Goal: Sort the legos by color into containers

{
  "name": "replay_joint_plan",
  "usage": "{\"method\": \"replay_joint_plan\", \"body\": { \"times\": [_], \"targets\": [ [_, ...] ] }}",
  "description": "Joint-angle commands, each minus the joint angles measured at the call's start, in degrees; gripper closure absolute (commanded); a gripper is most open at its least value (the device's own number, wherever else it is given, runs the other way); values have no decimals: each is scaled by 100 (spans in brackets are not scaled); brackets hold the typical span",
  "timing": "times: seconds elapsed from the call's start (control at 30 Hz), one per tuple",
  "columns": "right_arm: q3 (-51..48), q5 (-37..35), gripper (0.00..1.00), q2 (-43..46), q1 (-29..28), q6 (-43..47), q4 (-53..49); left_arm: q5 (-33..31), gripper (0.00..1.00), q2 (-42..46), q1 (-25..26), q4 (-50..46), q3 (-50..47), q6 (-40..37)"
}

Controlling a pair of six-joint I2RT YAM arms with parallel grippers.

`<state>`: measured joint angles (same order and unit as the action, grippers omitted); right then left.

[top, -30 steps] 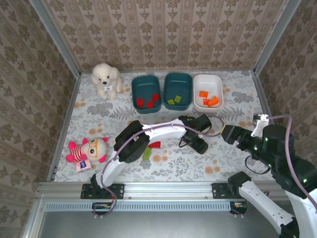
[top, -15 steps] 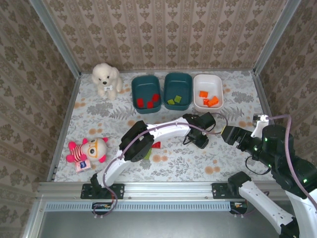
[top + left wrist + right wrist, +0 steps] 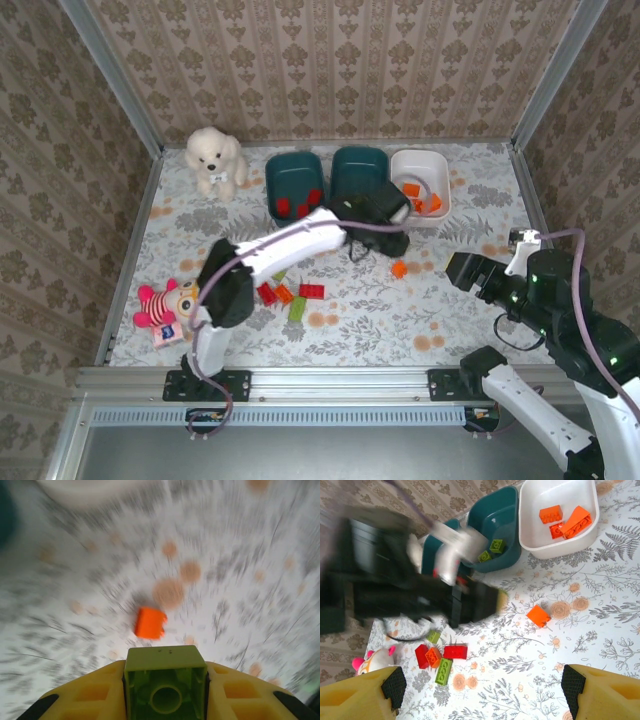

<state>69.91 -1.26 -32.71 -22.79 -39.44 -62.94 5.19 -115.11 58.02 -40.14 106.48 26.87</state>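
Wrist view: left hand (image 3: 165, 700) pinches green lego (image 3: 165, 672)

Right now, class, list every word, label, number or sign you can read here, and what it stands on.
None: no readable text on the legos, containers, plush dog or doll; any marking on the doll is too small to tell.
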Motion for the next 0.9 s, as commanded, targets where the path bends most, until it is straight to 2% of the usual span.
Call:
{"method": "replay_joint_plan", "body": {
  "times": [0.0,0.2,0.33,0.57,0.87],
  "targets": [
    [-110,-89,16,-133,-26,-37,241,197,69,290,-631,203,-87,433],
    [-297,-11,16,-422,-26,-107,505,715,70,-484,-1500,436,645,453],
    [-363,-14,16,-516,-29,-165,668,1093,69,-1265,-1827,706,1402,688],
    [-455,-172,16,-482,-23,-219,666,1459,69,-2522,-1968,542,2614,1043],
    [-607,-186,16,-433,-18,-350,710,1599,66,-2923,-1949,459,2724,1171]
  ]
}}
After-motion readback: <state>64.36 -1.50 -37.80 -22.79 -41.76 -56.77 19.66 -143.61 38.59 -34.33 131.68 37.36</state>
